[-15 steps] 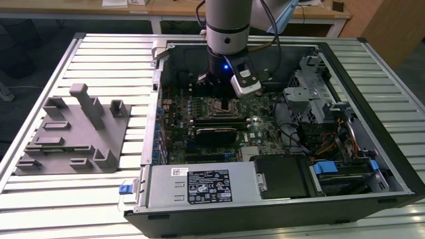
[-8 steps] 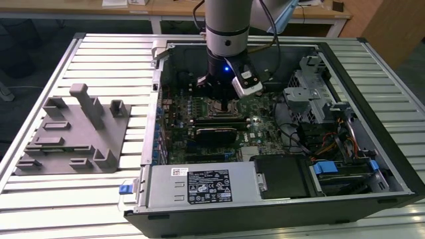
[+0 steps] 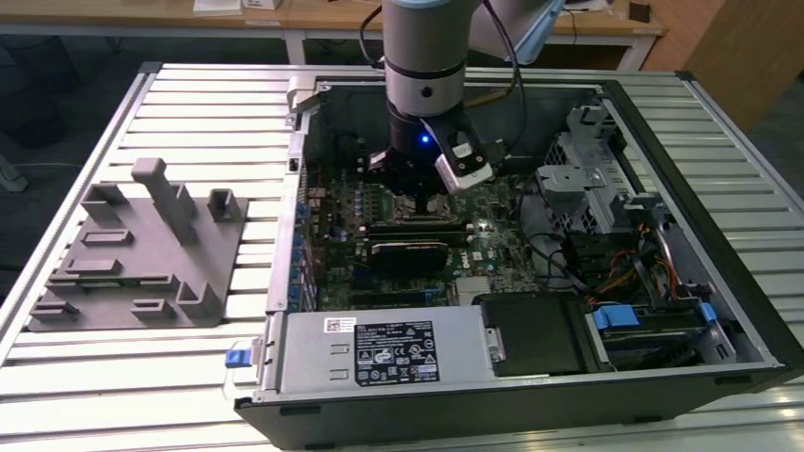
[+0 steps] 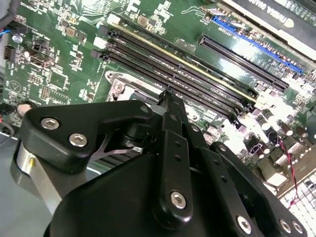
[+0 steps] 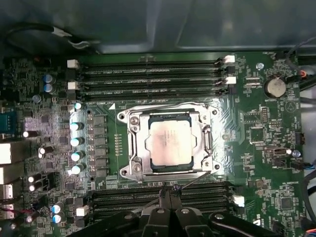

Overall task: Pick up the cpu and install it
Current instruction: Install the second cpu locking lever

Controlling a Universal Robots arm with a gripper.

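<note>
Your gripper (image 5: 169,197) sits low over the motherboard (image 5: 247,148), its black fingers (image 5: 174,200) pressed together with nothing between them, their tips just beside the near edge of the socket frame (image 5: 129,148) and apart from the chip. In the second wrist view the same black linkage (image 4: 170,163) narrows to one closed tip above the memory slots (image 4: 197,74).

You can see the cpu (image 5: 170,143) lying flat in the socket, inside the metal frame, in the first wrist view. It is close to square, so it has hardly any long axis (slightly taller than wide as that picture shows it), and its edges run parallel to the frame and to the memory slots (image 5: 148,79) on either side. Its top is pale silver, dull and a little mottled, with rounded corners and a thin darker rim; a strip of dark substrate shows along the edge farthest from the gripper. The frame around it is bright metal with a screw at each corner.

Rows of capacitors (image 5: 76,140) stand to one side of the socket, and a coin cell (image 5: 275,88) lies toward the board's corner.

In the exterior view your arm (image 3: 425,56) reaches straight down into the open computer case (image 3: 703,311), which lies on the slatted worktop (image 3: 201,104). A grey fixture block (image 3: 138,254) rests on the worktop at the exterior view's left, well apart from the case.
</note>
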